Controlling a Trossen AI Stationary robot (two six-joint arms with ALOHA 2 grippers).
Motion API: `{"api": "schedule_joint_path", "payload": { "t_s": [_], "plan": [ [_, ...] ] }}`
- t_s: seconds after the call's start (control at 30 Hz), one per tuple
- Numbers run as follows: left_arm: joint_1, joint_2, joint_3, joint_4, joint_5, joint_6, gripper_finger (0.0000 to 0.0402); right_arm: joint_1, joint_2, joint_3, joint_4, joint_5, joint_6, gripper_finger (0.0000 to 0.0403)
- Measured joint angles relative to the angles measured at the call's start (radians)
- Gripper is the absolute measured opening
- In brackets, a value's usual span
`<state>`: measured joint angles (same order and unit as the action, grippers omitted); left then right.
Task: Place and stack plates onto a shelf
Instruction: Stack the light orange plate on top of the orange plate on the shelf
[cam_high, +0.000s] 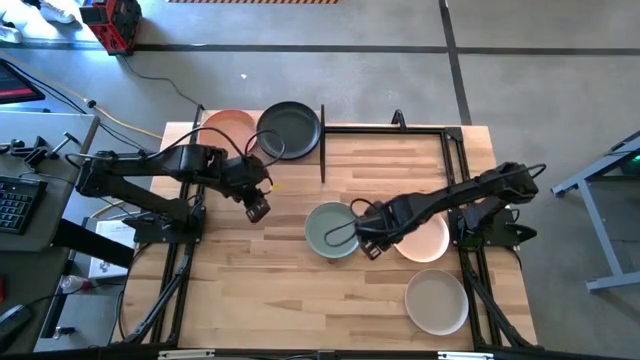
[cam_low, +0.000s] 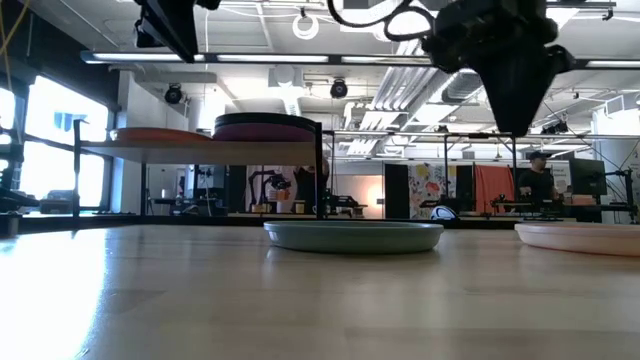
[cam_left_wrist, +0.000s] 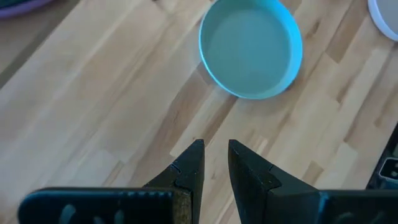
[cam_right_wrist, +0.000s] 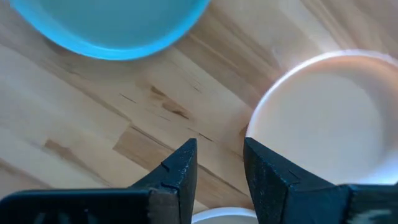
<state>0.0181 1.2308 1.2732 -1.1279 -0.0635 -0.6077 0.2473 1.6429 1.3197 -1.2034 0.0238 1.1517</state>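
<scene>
The right gripper (cam_high: 368, 240) hovers over the tabletop (cam_high: 280, 290) between the sage green plate (cam_high: 332, 229) and the peach plate (cam_high: 425, 238), its fingers (cam_right_wrist: 180, 171) a narrow gap apart and holding nothing. The green plate lies just beside it toward the table's middle, the peach one just beside it on the other side, partly under the arm. A beige plate (cam_high: 437, 301) sits farther out, near the front right corner.

The left gripper (cam_high: 258, 209) hangs above bare wood (its fingers (cam_left_wrist: 189, 168) narrowly parted, empty) near the shelf (cam_high: 215, 135). On the shelf rest an orange-peach plate (cam_high: 226, 126) and a dark stack (cam_high: 290, 128); in the low view that stack seems to be purple beneath the top plate, though the light is poor.
</scene>
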Motion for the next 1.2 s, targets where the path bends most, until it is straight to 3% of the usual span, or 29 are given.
{"api": "schedule_joint_path", "payload": {
  "t_s": [0.27,0.77,1.2],
  "plan": [
    [-0.042,0.021,0.000,0.012,0.000,-0.001,0.0062,0.060,0.000,-0.109,0.029,0.000,0.151,0.0108],
    [-0.059,0.085,-0.001,0.052,0.000,-0.001,0.0062,0.089,-0.001,-0.324,0.241,-0.001,0.203,0.0108],
    [-0.059,0.118,-0.001,0.071,0.008,0.036,0.0062,0.089,0.000,-0.424,0.354,-0.014,0.218,0.0108]
  ]
}}
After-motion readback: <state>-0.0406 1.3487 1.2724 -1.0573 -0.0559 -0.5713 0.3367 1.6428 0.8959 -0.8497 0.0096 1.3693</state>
